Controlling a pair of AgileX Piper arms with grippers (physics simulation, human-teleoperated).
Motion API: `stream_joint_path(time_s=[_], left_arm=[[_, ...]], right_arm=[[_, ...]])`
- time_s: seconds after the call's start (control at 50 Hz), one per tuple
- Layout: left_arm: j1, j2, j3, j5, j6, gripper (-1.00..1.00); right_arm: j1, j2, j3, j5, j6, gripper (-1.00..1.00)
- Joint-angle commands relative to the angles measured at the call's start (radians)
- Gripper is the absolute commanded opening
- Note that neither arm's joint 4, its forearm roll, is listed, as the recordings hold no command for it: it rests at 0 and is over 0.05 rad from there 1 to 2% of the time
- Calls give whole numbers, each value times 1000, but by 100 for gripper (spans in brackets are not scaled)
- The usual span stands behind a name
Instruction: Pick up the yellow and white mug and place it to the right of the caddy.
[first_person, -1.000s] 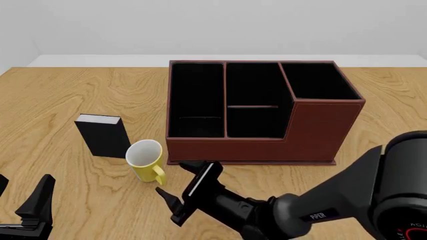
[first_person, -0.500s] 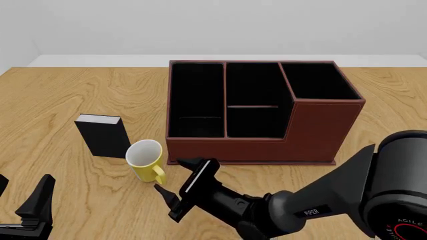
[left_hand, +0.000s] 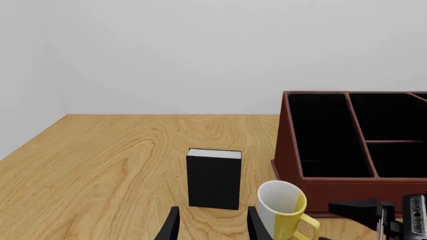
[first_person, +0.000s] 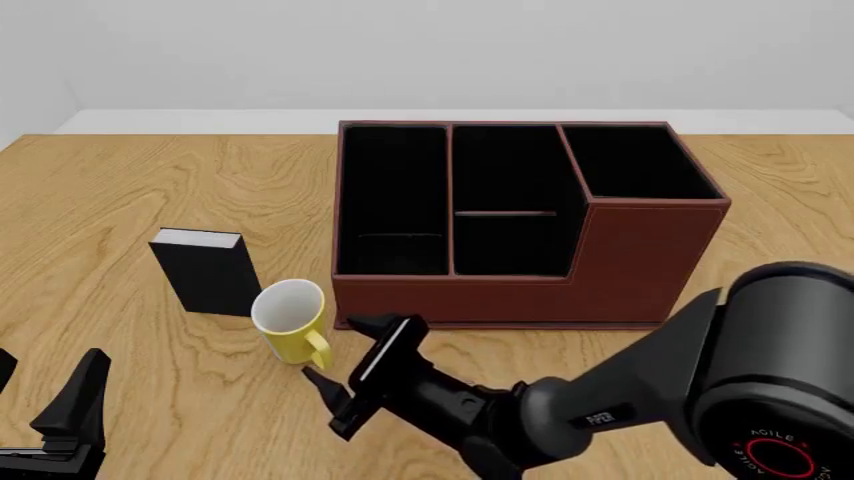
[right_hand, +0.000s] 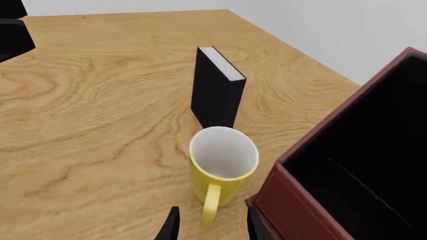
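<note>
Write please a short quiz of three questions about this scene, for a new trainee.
1. True or false: the yellow and white mug stands inside the caddy.
2. Which claw is nearest the mug? A) left claw B) right claw
3. What stands upright to the left of the mug?

Key:
1. False; it stands on the table, at the caddy's front left corner.
2. B, the right claw, open near the handle.
3. The black book.

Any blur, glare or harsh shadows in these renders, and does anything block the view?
Front view: sharp, evenly lit, no glare; the right arm's bulk fills the lower right corner, and the caddy compartments read as flat black. Left wrist view: crisp, with only faint contact shadow under the black book. Right wrist view: clear; the mug casts a soft shadow and its white interior is not blown out.
</note>
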Motion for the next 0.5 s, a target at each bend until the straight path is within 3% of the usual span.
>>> stream_joint_path(time_s=[0.02, 0.5], left_arm=[[0, 0, 0, 0, 0, 100], [0, 0, 0, 0, 0, 100]], right_arm=[[4, 18, -25, 11, 2, 100], [15, 49, -67, 26, 6, 100]])
